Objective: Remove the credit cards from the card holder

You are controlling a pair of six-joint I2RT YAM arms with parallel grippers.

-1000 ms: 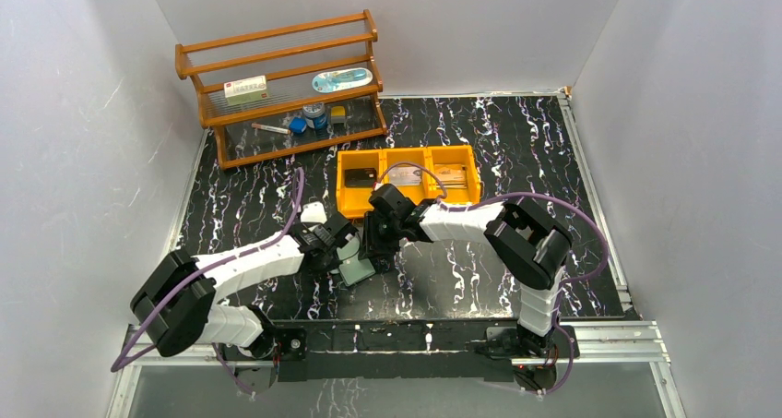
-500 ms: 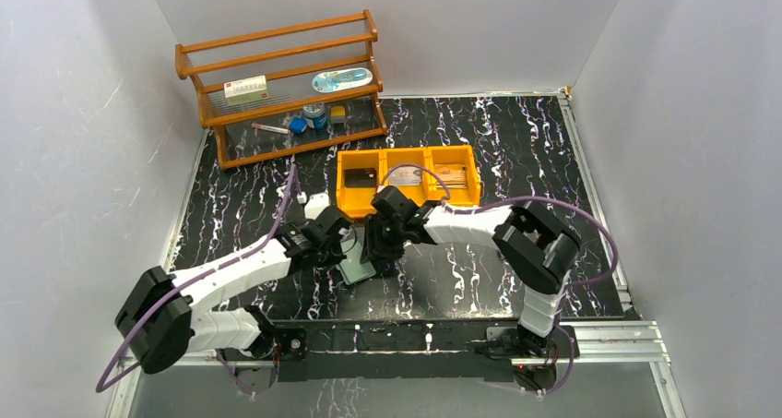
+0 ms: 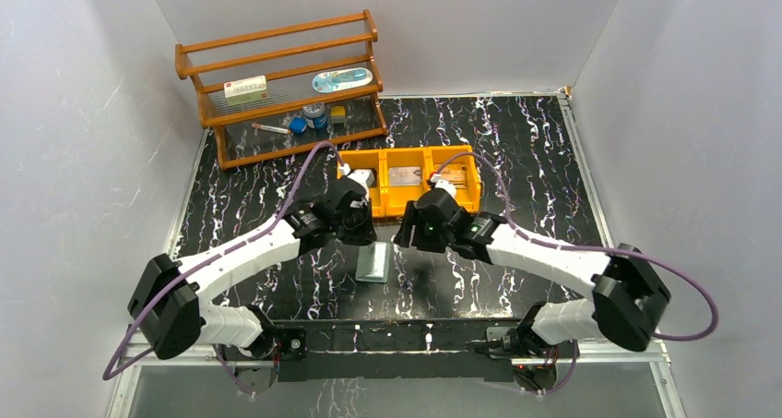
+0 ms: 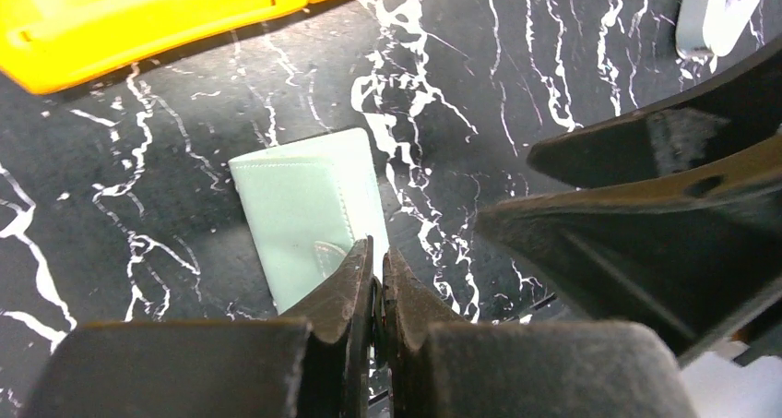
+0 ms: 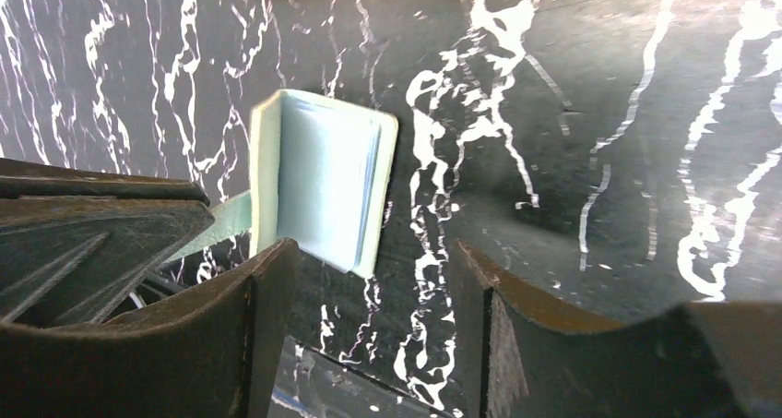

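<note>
Where the two arms meet over the black marbled table point(image 3: 516, 160), the card holder point(image 3: 373, 263) lies on the top, short of the orange bin point(image 3: 406, 149); the left gripper point(image 4: 378, 252) hangs over one edge of it, fingers pressed together with nothing visible between them; whether the tips touch it cannot be told; the right gripper point(image 5: 369, 256) sits just beside it, jaws spread and empty; farther back, the bin holds a silvery card point(image 3: 407, 175) in its middle compartment and a tan card point(image 3: 454, 176) in the right one; behind stands a wooden shelf point(image 3: 295, 148).
</note>
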